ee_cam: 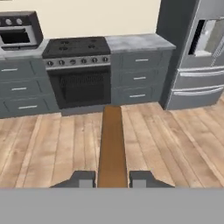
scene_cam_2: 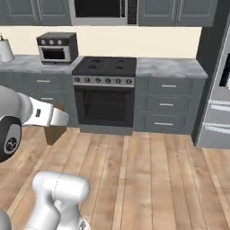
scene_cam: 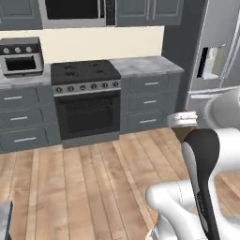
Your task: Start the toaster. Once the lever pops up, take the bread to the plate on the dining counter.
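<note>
Although the tool (ee_cam: 112,179) is cut off at the bottom of the hand view, its two dark finger tips (ee_cam: 83,179) sit tight against either face of the bread (ee_cam: 112,144), which stands edge-on between them as a narrow brown strip reaching out over the wooden floor (ee_cam: 175,140); the tool is clamped on the slice. In the left base view the bread (scene_cam: 180,132) is mostly hidden behind the arm's dark elbow, only a brown corner showing under the white hand. In the right base view the bread (scene_cam_2: 55,133) hangs as a brown wedge below the white wrist, and the finger tips themselves cannot be made out there.

Ahead stands a black stove (scene_cam: 84,101) with a row of knobs and a dark oven door, set between grey drawer cabinets (scene_cam: 147,101). A grey marble desk (scene_cam: 145,65) tops the cabinets to the stove's right. To the stove's left a dark toaster oven (scene_cam_2: 57,47) rests on the desk. A microwave (scene_cam_2: 101,11), cut off by the top edge, hangs above the stove. A steel fridge (ee_cam: 197,57) rises at the right, partly cut by the frame. Open floor lies between the held bread and the stove.
</note>
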